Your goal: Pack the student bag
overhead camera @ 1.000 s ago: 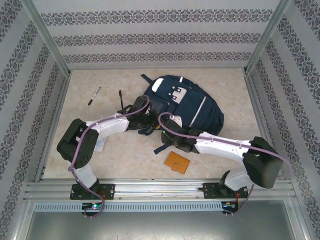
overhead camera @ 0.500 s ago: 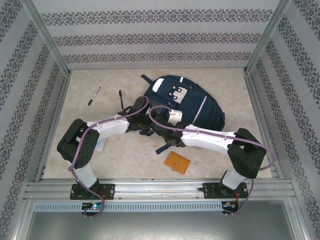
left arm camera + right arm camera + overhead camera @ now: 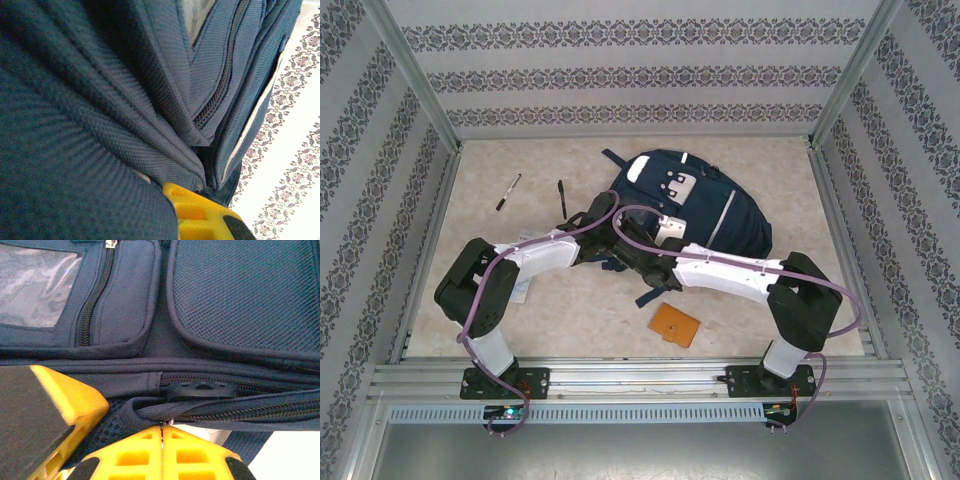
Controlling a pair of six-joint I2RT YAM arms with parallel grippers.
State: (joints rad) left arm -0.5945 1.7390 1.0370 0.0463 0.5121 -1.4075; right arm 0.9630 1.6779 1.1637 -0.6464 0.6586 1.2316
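Beige marbled table [image 3: 570, 310] lies inside a bay of walls [image 3: 620, 75] papered in dark floral bands

1. The student bag [image 3: 690, 205] lies flat on the table, front pocket patches facing up. It sits at the far centre of the surface, and both arms reach in to its near-left edge.
2. The left gripper [image 3: 612, 250] is at the bag's near-left edge. In the left wrist view, one yellow finger [image 3: 200, 216] shows at the bottom of the frame, with folds of navy fabric and a zipper line pressed against it. The jaws are closed. Whether fabric is pinched between them cannot be told.
3. The right gripper [image 3: 162, 435] is at the bag's near edge, just beside the left gripper. Its two yellow fingertips meet with no gap. They sit directly under a fold of mesh fabric and a black zipper pull [image 3: 202, 388]. Whether the fold is caught between the tips cannot be told.
4. A yellow finger of the left gripper, with a dark face [image 3: 55, 415], stands just beside the right fingertips, touching the bag.
5. Two pens [image 3: 508, 191] [image 3: 561, 197] lie left of the bag, apart from each other.
6. An orange wallet [image 3: 674, 324] lies on the table nearer than the bag, beside the right forearm
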